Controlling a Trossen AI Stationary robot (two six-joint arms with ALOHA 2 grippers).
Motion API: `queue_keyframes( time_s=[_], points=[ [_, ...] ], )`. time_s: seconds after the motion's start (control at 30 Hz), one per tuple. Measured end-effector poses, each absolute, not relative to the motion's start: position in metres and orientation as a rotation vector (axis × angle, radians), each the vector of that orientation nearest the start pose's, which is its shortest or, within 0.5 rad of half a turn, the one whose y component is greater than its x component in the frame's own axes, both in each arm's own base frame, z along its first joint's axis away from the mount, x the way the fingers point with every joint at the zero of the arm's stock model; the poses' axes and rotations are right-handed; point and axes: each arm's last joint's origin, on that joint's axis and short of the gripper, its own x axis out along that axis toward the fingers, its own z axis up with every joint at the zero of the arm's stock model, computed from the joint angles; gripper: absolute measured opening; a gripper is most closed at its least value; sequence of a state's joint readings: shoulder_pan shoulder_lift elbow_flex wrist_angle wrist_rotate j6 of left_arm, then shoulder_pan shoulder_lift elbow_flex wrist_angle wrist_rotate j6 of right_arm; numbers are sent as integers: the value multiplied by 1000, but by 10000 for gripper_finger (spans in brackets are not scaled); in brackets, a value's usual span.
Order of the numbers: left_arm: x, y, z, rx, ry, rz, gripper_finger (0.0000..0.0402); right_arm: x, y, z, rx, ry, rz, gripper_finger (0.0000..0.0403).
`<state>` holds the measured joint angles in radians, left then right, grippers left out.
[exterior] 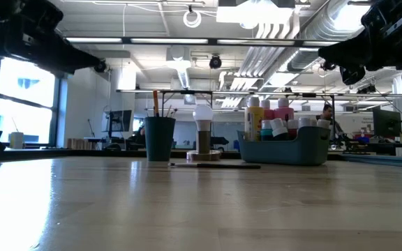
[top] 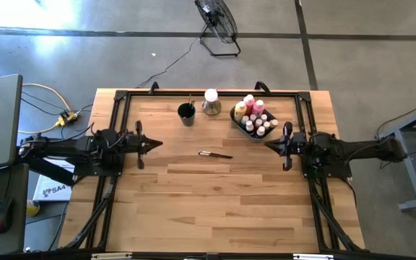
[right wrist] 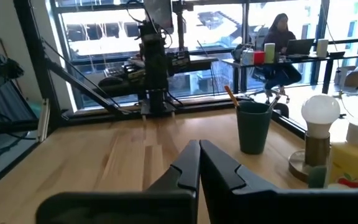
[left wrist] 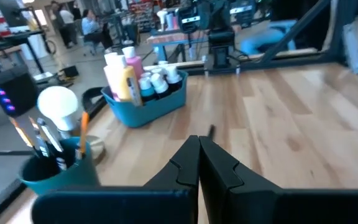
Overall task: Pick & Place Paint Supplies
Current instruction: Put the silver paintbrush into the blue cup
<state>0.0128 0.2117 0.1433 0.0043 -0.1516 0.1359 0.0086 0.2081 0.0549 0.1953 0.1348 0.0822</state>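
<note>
- A wooden table (top: 215,202) seen from above, with two dark robot arms, one at each side, both held above the wood and holding nothing.
- The left gripper (top: 154,143) sits at the table's left side, its two fingers clenched tight together and pointing toward the middle.
- The right gripper (top: 269,145) sits at the right side, its fingers likewise pressed together, pointing back at the left one.
- Between the two grippers, one thin dark-handled brush (top: 215,154) lies flat on the bare wood, touching neither.
- Farther back, three things stand in a row along the far edge.
- On the left, one dark round cup (top: 186,113) holds several brushes upright; the exact count cannot be told.
- In the middle, one white bulb on a base (top: 211,102) stands just beside the cup.
- On the right, one blue bin (top: 248,130) holds the paint bottles (top: 250,108): at least one yellow, two pink, and several small white-capped pots, crowded together.
</note>
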Motion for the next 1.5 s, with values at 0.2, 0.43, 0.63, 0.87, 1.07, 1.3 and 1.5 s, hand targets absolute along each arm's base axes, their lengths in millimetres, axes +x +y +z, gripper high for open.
queue_keyframes(
  time_s=[0.2,0.43,0.63,0.87,1.07,1.3,1.5],
  points=[
    [122,6,212,190,150,169,1,125,-3,192,81,5,-125,3],
    [142,6,216,218,139,138,1,151,-3,204,72,124,-137,3],
    [149,6,215,219,132,135,1,182,-2,217,62,206,-126,3],
    [151,3,216,195,113,42,1,216,0,218,-5,305,-52,3],
    [156,3,211,176,158,47,1,229,2,214,-73,332,28,3],
    [182,4,220,168,239,52,1,230,2,216,-76,311,21,3],
    [214,5,216,202,349,72,1,230,2,215,-72,318,23,3]
  ],
)
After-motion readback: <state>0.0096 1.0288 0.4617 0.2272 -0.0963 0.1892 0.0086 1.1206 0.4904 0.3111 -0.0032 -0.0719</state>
